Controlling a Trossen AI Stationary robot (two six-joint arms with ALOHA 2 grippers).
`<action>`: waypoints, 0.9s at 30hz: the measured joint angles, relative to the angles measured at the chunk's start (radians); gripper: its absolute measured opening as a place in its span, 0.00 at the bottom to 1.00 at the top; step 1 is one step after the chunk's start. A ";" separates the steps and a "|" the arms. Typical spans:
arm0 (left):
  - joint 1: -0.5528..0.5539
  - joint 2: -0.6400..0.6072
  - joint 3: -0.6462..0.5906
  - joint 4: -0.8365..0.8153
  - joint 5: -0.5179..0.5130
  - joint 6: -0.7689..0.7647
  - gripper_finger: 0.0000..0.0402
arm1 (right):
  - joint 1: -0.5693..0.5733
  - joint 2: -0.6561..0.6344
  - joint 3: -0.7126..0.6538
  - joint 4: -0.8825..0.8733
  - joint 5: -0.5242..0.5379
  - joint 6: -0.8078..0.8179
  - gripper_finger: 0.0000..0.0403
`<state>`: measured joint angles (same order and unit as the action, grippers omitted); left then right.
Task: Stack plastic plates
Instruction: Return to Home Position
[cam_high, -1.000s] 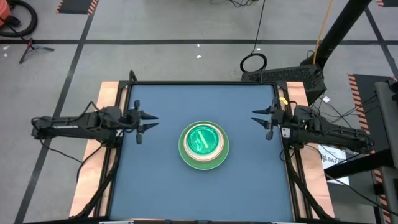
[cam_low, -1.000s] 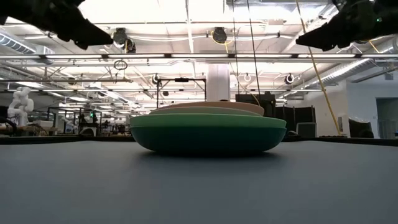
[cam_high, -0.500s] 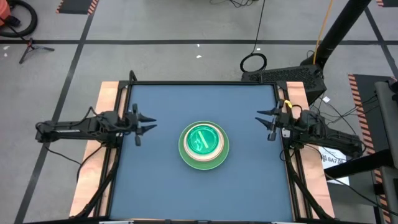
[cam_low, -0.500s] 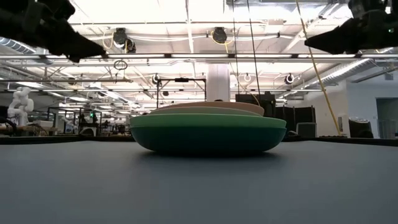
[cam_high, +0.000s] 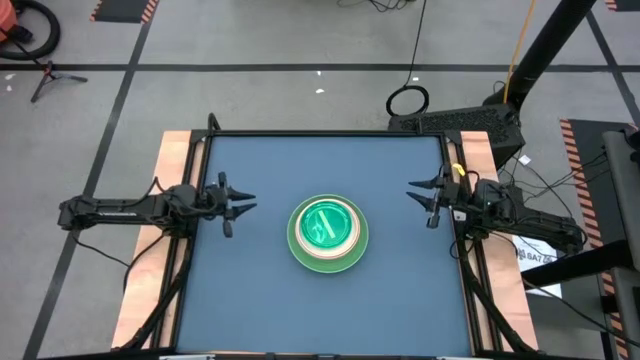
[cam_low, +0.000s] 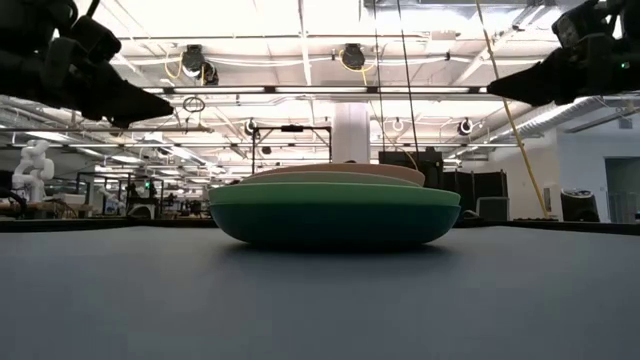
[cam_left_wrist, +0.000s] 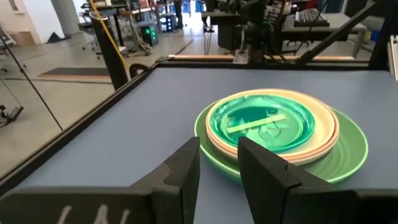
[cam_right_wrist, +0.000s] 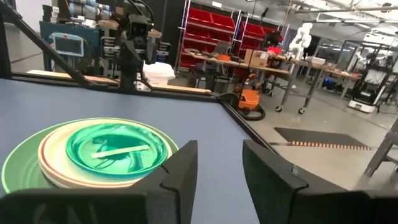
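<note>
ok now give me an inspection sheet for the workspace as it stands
surface: blue-grey table mat, flat and bare around the stack.
job's things: plastic plates in one stack near the middle; light green rim outermost, cream inside it, translucent green on top.
clutter: nothing seen.
grippers: left tool at the left edge, right tool at the right edge; both open, empty, apart from the stack.
cables: coiled cable on the floor beyond the table.
surroundings: taped floor; red shelving in the room.
</note>
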<state>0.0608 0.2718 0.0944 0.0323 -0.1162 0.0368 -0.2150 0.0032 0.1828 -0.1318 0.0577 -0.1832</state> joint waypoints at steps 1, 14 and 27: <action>0.000 0.000 0.000 -0.006 0.000 0.003 0.29 | 0.000 0.000 0.000 0.000 0.002 0.000 0.31; 0.062 -0.113 0.008 -0.107 0.007 0.059 0.29 | 0.000 -0.001 -0.004 -0.013 0.076 0.014 0.29; 0.119 -0.261 0.008 -0.203 0.099 0.032 0.29 | 0.001 0.000 -0.086 0.026 -0.022 0.173 0.17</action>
<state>0.1802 0.0109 0.1028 -0.1707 -0.0174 0.0687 -0.2142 0.0036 0.0966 -0.1058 0.0355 -0.0100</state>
